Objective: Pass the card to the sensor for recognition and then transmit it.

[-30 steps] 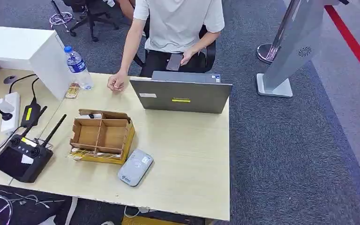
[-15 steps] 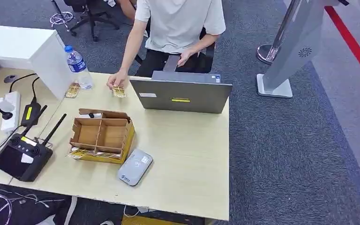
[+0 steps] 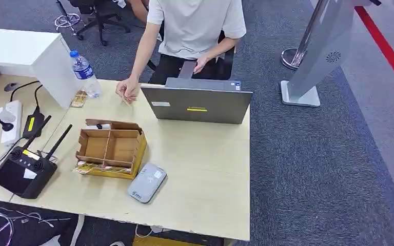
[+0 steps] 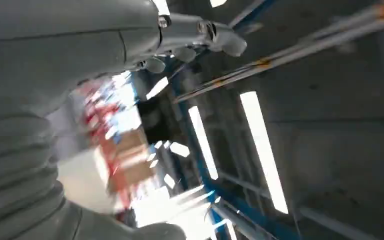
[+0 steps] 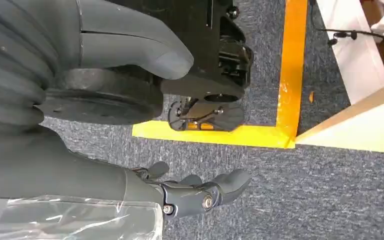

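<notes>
Where the card is: a thin pale sliver at the fingertips of the person's hand (image 3: pixel 127 90), at the table's far edge just beside the laptop; too small to be sure it is the card.
Card's look: colour and print cannot be made out at this size.
Sensor (image 3: pixel 147 183): a flat, smooth grey pad with rounded corners and a small pale label, lying on the table (image 3: pixel 205 174) just beside the near right corner of the box.
Box (image 3: pixel 112 148): open brown cardboard, split by dividers into compartments, on a yellow base.
Table: pale wood-grain top, matte, with straight edges.
Laptop (image 3: pixel 195 105): grey lid standing open, its back to the camera, with a yellow sticker.
Bottle (image 3: pixel 84 73): clear ribbed plastic with a blue cap, upright by the white block.
Left hand (image 4: pixel 190 35): raised toward ceiling lights, blurred; fingers spread away from the thumb, nothing between them.
Right hand (image 5: pixel 180 192): hanging over blue-grey carpet and yellow floor tape, fingers loosely extended, holding nothing.
Change: half a second ago a gold patterned card lay flat on the table under the person's fingers; that spot is now bare and the hand sits in about the same place.
</notes>
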